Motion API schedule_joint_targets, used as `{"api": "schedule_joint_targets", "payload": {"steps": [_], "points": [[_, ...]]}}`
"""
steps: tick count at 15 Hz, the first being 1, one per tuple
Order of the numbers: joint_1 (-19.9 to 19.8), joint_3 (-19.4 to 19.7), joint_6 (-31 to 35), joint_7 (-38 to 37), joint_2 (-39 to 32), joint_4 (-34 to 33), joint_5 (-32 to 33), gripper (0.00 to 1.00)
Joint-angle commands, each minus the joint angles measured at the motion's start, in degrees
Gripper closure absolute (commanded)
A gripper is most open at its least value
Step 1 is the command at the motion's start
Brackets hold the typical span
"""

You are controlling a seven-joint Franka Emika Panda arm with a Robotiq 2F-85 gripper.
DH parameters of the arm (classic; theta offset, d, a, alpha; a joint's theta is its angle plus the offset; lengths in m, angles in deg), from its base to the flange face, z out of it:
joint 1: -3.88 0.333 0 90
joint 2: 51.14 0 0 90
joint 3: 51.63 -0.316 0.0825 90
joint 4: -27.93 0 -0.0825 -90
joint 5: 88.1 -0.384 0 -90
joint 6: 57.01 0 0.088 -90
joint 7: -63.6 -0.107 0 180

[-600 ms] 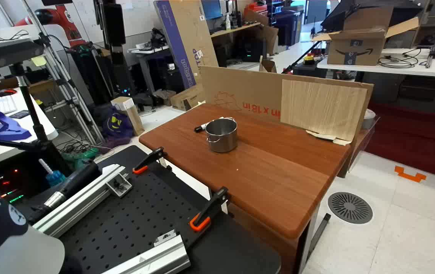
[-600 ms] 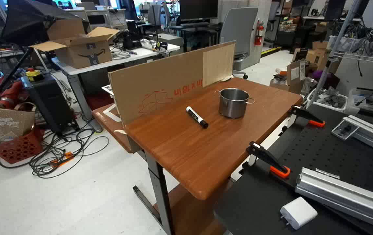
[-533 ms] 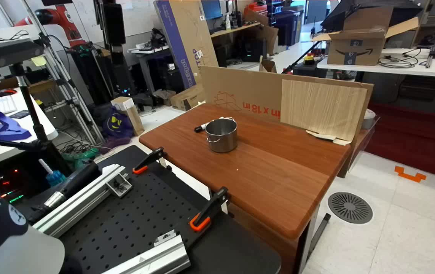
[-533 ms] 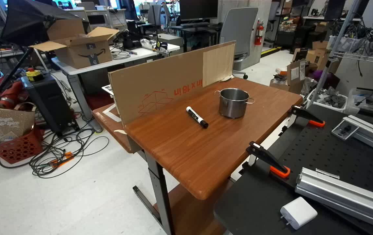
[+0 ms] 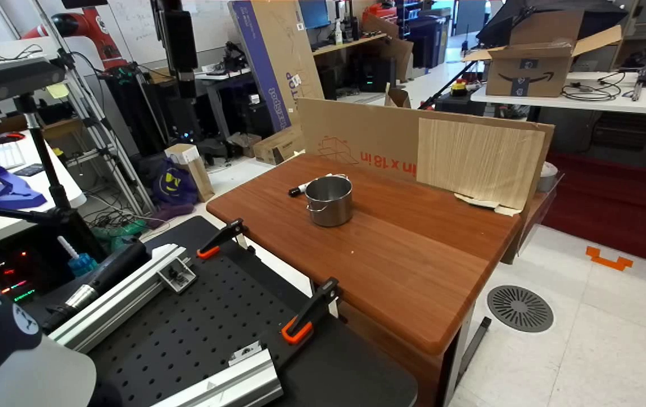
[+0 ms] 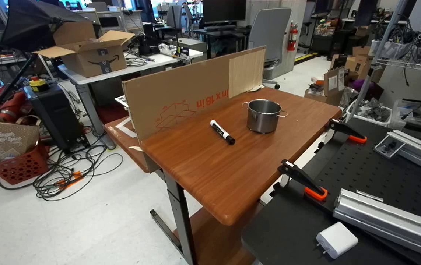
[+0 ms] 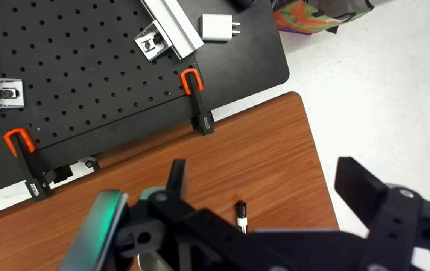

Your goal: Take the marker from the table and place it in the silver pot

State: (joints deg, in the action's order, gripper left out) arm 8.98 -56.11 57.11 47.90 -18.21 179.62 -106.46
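Note:
The marker point(image 6: 222, 132), white with a black cap, lies on the reddish-brown table point(image 6: 210, 176) beside the silver pot point(image 6: 263, 117). In an exterior view the marker point(image 5: 298, 190) is partly hidden behind the pot point(image 5: 329, 202). My gripper point(image 5: 187, 87) hangs in the air high above the table at the top of that view. In the wrist view my gripper point(image 7: 262, 169) is open with nothing between its fingers. The capped end of the marker point(image 7: 241, 216) shows below between the fingers, its rest hidden by the gripper. Only a bit of the pot's rim point(image 7: 151, 262) shows there.
A cardboard panel point(image 6: 181, 99) stands upright along the table's far edge. A black perforated board point(image 5: 204, 316) with metal rails adjoins the near edge. Black clamps with orange pads point(image 5: 314, 311) stick up at that edge. A white charger point(image 6: 337, 240) lies on the board.
My gripper has moved a little to the right at the top of an exterior view. The marker and the pot have not moved.

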Motion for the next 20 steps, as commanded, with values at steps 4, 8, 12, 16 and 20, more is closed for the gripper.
{"api": "schedule_joint_targets", "payload": {"steps": [4, 8, 12, 16, 20], "points": [[-0.79, -2.90, 9.45, -6.25, -10.52, -4.08, -0.79, 0.00], [-1.67, -3.38, 15.23, -12.03, -20.03, -8.57, 0.99, 0.00], [-1.78, -3.16, 20.45, -17.05, -29.37, -13.26, 5.02, 0.00], [-0.24, -2.15, 21.73, -22.19, -37.21, -18.78, 10.06, 0.00], [1.86, -1.35, 21.56, -25.68, -43.36, -23.30, 13.47, 0.00]]}}
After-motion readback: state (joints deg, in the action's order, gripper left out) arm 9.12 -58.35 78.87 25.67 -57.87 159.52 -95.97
